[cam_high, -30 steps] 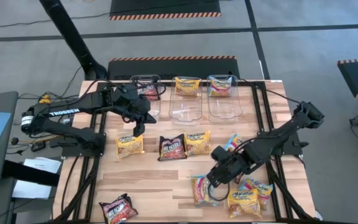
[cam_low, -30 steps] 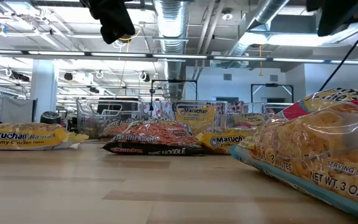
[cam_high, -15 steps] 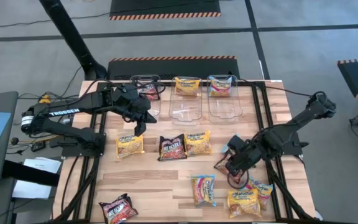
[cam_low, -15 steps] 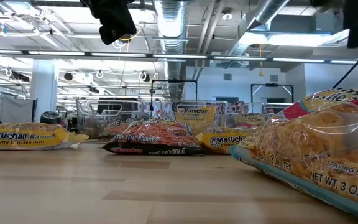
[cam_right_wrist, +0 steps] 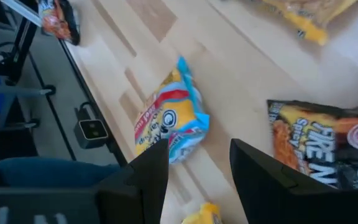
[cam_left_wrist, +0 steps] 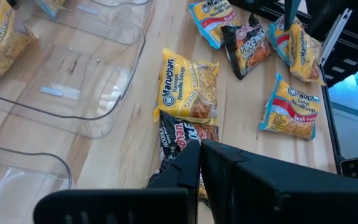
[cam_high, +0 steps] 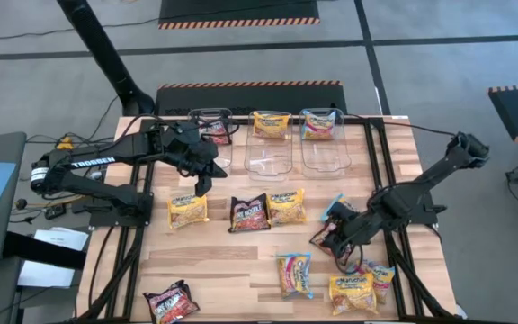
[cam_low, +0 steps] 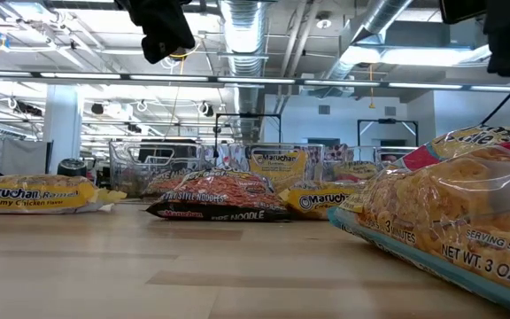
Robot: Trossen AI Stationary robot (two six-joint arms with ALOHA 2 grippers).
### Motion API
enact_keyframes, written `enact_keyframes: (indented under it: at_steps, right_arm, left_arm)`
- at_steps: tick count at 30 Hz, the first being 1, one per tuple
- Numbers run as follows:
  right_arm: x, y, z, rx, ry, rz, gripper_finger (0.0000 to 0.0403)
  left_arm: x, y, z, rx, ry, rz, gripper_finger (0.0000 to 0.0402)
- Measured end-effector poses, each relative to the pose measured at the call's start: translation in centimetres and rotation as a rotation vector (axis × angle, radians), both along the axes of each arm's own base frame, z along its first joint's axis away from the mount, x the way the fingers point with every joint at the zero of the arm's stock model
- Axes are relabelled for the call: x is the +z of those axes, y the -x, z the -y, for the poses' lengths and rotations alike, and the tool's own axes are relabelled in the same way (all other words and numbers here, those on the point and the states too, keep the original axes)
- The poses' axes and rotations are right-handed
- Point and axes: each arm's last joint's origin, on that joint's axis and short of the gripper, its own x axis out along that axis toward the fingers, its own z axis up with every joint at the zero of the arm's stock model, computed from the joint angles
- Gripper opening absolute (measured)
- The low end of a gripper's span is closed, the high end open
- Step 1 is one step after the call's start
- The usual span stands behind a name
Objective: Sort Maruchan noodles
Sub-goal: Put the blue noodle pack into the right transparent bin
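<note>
Labels first: "Maruchan Ramen, Creamy Chicken flavor" reads clear on the yellow packet at left of the low view, a dark "Fire Noodle" packet sits mid-frame, and "NET WT. 3 OZ" shows on the big near packet at right. "TROSSEN" is printed along the left arm.

High view: three clear tubs along the top edge of the table, each w/ a packet at its far end: dark, yellow, blue-pink. A mid row holds a yellow packet, a dark one and another yellow.

Left gripper hangs above the upper-left of the table, fingers pressed shut, nothing in them.

Right gripper is right of centre, jaws half open, empty; its wrist view shows a blue-yellow packet and a dark "Fire" packet lying on the wood below. A sec ago it sat further left, over the edge of the blue-yellow packet at bottom centre; it's since swung right, and that packet now lies uncovered.

Room: bare wood across the lower-left, save a dark packet near the bottom edge. Bottom right is crowded, maybe two packets overlapping; hard to count.
</note>
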Motion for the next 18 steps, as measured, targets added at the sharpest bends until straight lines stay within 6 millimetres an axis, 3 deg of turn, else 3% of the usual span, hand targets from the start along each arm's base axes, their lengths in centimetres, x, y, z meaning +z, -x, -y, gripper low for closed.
enact_keyframes:
  at_steps: [9,18]
  right_arm:
    - [-2.2,-2.1,-1.5,-0.039,-0.042,-0.050,0.0228]
    - [-4.4,-3.8,-2.7,-0.122,-0.103,-0.091,0.0230]
  left_arm:
    - [-0.1,0.1,0.0,-0.005,-0.004,-0.010,0.0000]
    - [-0.2,0.1,0.0,-0.017,-0.015,-0.024,0.0000]
